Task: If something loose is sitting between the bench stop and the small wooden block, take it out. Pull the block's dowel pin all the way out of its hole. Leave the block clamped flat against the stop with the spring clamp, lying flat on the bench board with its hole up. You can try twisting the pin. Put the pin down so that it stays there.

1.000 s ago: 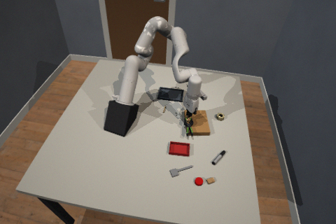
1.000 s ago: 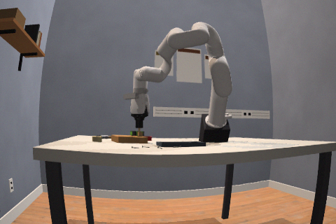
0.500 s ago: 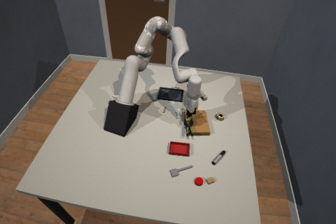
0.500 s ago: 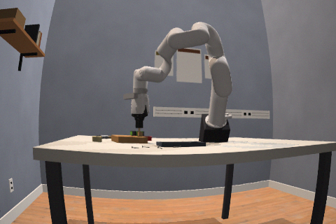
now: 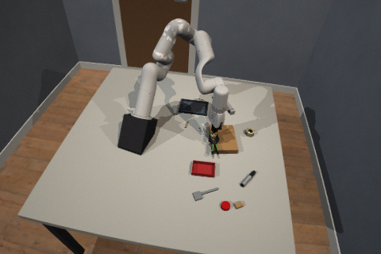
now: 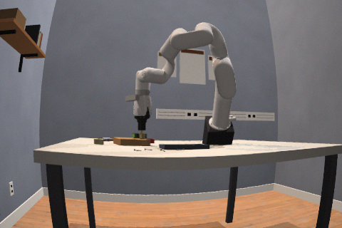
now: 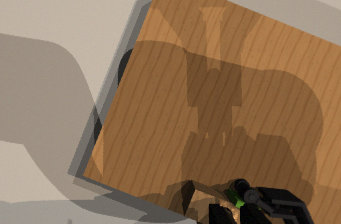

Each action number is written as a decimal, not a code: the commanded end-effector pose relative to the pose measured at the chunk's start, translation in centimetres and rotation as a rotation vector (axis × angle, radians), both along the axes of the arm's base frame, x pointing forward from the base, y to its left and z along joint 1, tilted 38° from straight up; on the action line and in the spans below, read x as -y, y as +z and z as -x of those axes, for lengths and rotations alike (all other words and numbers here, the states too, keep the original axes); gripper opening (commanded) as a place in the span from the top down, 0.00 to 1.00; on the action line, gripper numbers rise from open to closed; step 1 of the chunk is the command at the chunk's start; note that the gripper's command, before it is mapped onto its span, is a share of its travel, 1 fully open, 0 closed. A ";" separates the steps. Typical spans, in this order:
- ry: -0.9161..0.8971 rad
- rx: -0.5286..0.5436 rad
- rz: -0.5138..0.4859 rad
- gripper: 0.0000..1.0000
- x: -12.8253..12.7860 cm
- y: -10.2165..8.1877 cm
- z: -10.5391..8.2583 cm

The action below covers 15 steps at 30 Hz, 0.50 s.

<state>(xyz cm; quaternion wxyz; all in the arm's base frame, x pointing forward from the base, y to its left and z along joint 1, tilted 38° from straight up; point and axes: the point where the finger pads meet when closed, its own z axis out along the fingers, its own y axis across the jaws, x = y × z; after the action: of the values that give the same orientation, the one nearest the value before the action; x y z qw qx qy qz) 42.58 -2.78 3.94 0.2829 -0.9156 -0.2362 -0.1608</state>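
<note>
The wooden bench board (image 5: 230,142) (image 6: 128,142) (image 7: 181,100) lies right of the table's middle. At its front left edge, my gripper (image 5: 214,134) (image 6: 142,130) points straight down. It is shut on the dowel pin, which stands upright over the small wooden block (image 7: 192,198). The black spring clamp with green tips (image 5: 213,148) (image 7: 263,201) sits right beside the block at the board's edge. In the wrist view the board fills most of the picture, and the block's corner, the fingertips and part of the clamp show at the bottom. The bench stop is hidden.
A red tray (image 5: 203,168), a marker (image 5: 248,178), a grey key-shaped tool (image 5: 203,194), a red disc (image 5: 225,205) and a small tan cube (image 5: 238,204) lie in front. A nut (image 5: 249,132) lies right of the board. A dark tablet (image 5: 193,106) and the arm's black base (image 5: 136,132) are behind and to the left.
</note>
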 end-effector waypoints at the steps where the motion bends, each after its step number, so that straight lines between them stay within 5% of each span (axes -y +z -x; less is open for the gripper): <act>1: -0.008 -0.003 0.000 1.00 0.1 0.1 -0.1; 15: -0.044 -0.030 -0.008 1.00 0.1 0.1 -0.1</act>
<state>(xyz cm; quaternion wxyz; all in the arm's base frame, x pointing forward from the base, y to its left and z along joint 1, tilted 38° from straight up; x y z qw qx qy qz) 42.58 -2.78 3.95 0.2866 -0.9209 -0.2146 -0.1541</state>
